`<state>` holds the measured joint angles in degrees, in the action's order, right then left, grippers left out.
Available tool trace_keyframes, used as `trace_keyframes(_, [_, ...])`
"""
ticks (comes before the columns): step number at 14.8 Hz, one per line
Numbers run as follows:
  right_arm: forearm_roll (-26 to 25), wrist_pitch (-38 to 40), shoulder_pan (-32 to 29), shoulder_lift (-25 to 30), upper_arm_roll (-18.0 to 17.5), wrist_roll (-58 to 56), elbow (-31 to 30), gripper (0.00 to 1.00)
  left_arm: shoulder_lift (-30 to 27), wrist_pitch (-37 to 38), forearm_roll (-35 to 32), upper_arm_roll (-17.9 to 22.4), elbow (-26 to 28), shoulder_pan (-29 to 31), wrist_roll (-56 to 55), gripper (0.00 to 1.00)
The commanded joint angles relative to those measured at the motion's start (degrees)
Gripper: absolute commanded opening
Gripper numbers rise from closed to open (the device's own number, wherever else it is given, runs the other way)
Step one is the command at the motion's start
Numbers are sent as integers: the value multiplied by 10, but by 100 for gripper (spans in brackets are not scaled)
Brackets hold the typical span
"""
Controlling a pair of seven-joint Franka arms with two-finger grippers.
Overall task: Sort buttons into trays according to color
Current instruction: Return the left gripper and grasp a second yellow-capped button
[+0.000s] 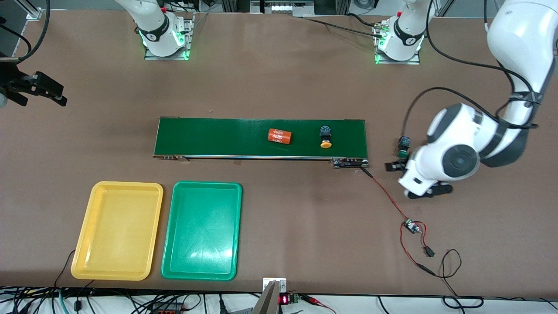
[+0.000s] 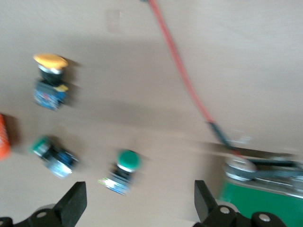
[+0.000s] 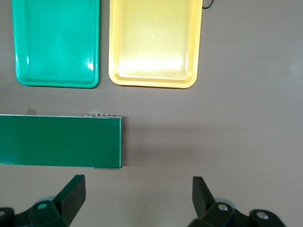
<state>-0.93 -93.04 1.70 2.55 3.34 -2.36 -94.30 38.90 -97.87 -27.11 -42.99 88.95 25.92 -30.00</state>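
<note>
A yellow-capped button (image 1: 325, 137) lies on the dark-green belt (image 1: 218, 137). Off the belt's end toward the left arm, a green button (image 1: 403, 147) lies on the table. The left wrist view shows that green button (image 2: 124, 170), a second green one (image 2: 52, 153) and a yellow one (image 2: 49, 80) on the table. My left gripper (image 1: 416, 178) (image 2: 138, 198) is open over the table beside the nearest green button, with nothing between its fingers. The yellow tray (image 1: 117, 231) and the green tray (image 1: 201, 231) sit side by side, both empty. My right gripper (image 1: 50, 90) (image 3: 137, 194) waits open above the table's right-arm end.
An orange cylinder with white print (image 1: 280, 136) lies on the belt beside the yellow button. Another orange piece (image 2: 2, 137) shows at the left wrist view's edge. A red wire (image 1: 388, 198) runs from the belt's end to a small board (image 1: 409, 226).
</note>
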Motion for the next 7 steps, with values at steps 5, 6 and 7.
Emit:
trace_keyframes(5, [-5, 3, 1, 3, -2, 3, 2, 100, 33, -113, -27, 108, -11, 13, 259, 100])
trace_keyframes(6, [-5, 2, 1, 3, -2, 3, 2, 100, 37, -142, -27, 128, -7, 13, 283, 100])
trace_keyframes(7, [-5, 2, 1, 3, -2, 3, 2, 100, 47, -162, -27, 139, -5, 14, 298, 100])
